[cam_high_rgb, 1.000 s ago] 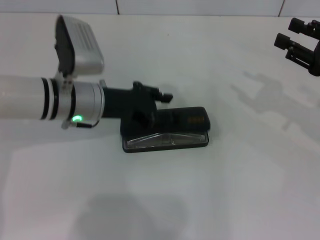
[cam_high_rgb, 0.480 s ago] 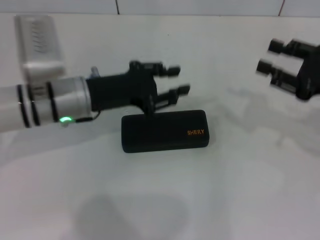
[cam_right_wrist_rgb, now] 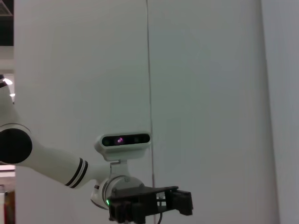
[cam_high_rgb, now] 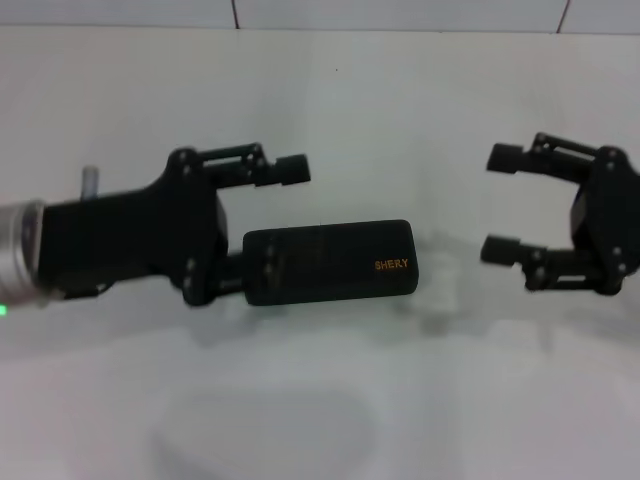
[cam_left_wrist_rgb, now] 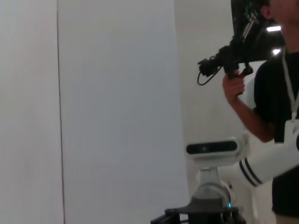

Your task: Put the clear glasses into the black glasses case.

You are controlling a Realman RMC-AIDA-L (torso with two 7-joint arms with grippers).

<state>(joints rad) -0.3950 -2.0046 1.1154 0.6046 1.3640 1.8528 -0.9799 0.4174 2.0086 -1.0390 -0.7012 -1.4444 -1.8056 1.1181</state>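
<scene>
- Looking down from the head view, the black glasses case (cam_high_rgb: 330,262) lies shut on the white bench (cam_high_rgb: 330,400), lid up with its orange lettering showing; the clear glasses cannot be seen, so they are presumably inside, though that is a judgement.
- The left gripper (cam_high_rgb: 280,222) hovers near the case's left end with its jaws spread open, one finger above the case, the other overlapping its left end; it is well above the case and not touching it.
- The right gripper (cam_high_rgb: 498,203) hovers well to the right of the case, jaws open and holding nothing.
- The case looks stiff, smooth and light; a grip across its narrow width near the middle would likely hold best, since the rounded ends may slip.
- The left wrist view shows only a white wall, the right gripper (cam_left_wrist_rgb: 198,217) low down, and a person (cam_left_wrist_rgb: 273,93) holding a camera.
- The right wrist view shows a wall and the left gripper (cam_right_wrist_rgb: 180,201) farther off; no case is visible there.
</scene>
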